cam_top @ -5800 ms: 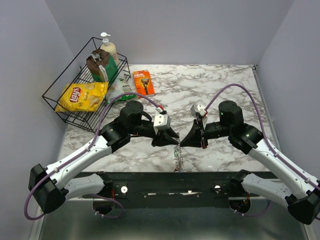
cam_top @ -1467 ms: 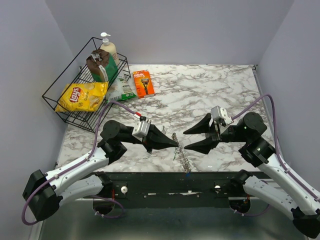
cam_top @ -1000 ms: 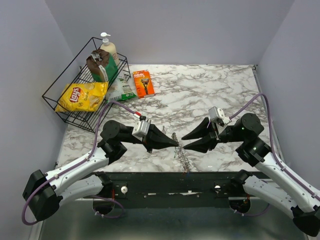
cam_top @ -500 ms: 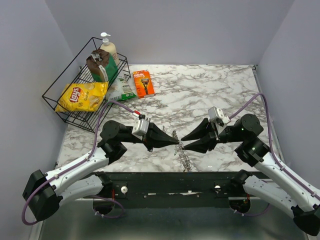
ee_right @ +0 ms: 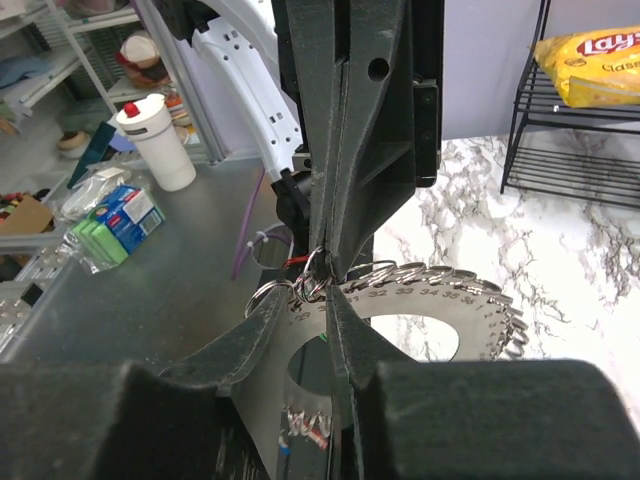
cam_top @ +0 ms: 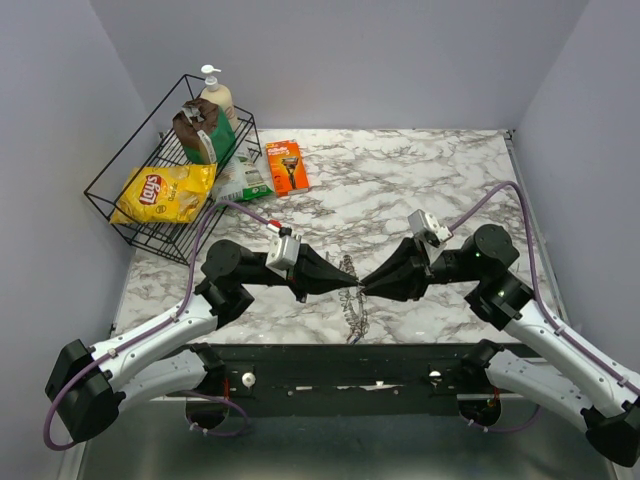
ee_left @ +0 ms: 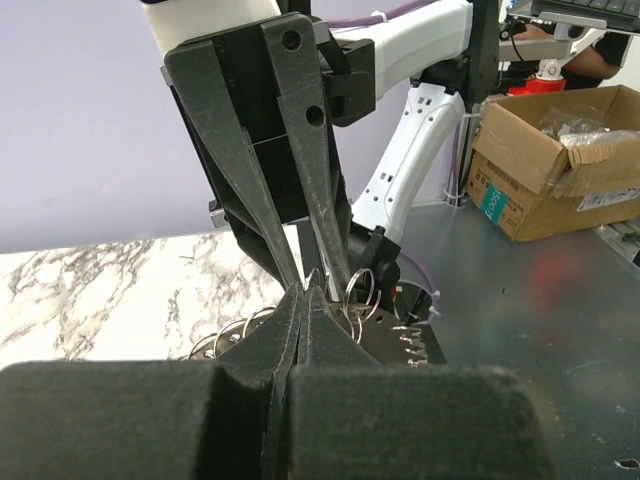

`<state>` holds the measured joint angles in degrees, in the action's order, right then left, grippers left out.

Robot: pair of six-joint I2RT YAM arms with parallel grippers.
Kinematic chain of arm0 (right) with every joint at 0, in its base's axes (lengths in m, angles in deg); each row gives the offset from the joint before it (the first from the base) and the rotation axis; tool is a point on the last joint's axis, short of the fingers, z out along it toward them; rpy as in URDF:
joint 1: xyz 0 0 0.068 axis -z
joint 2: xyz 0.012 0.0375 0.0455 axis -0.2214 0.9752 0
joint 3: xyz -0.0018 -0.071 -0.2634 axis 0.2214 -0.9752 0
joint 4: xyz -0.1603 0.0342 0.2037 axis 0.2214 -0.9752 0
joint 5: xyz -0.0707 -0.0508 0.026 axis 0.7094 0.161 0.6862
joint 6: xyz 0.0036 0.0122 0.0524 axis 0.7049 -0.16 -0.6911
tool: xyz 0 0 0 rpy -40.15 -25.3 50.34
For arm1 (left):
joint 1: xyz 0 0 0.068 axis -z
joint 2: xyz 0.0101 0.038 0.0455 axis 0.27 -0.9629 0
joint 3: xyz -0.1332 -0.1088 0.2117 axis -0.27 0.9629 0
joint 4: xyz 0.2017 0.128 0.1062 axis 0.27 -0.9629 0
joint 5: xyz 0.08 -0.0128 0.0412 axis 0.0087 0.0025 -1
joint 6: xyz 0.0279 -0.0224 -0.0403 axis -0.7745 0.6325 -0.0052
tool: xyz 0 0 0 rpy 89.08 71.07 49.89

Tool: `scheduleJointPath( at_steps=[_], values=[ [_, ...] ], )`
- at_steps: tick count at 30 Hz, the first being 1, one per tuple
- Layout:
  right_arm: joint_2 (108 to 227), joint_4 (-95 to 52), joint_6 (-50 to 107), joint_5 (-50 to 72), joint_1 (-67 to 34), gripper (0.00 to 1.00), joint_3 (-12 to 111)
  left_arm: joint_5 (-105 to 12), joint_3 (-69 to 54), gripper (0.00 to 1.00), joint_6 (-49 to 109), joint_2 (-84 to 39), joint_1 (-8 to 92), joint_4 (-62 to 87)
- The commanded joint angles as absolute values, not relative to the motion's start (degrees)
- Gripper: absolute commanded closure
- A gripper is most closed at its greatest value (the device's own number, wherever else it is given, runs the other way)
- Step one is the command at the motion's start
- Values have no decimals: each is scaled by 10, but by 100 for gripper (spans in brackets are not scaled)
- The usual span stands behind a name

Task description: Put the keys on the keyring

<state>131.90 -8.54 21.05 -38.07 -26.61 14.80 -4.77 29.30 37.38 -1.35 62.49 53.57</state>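
Marble table [cam_top: 420, 170], left jaws pinching keyring [ee_right: 430, 300], right jaws slightly apart around its loops.

**Twin white arms, black joints, purple leads**

The left arm [cam_top: 160, 325] and right arm [cam_top: 560, 345] wear smooth white shells between bulky black joints. A purple cable [cam_top: 203, 243] loops along each. The left pincer [cam_top: 351, 287] and right pincer [cam_top: 364, 288] have matte black, tapering fingers [ee_left: 300, 150] with sunken round screws. A pale grey camera block [cam_top: 284, 247] sits behind each.

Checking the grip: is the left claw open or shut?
Shut. The left claw has its fingers pressed together, pinching the keyring at its rim.
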Motion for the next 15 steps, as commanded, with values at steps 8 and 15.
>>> scheduleJointPath(
  at_steps=[8, 15],
  values=[
    [1328, -79, 195, -337, -274, 96, 161, -61, 283, 100, 368, -12, 626, 546],
    [1325, -99, 206, -307, -274, 99, 162, -61, 282, 100, 362, -3, 626, 520]
  ],
)
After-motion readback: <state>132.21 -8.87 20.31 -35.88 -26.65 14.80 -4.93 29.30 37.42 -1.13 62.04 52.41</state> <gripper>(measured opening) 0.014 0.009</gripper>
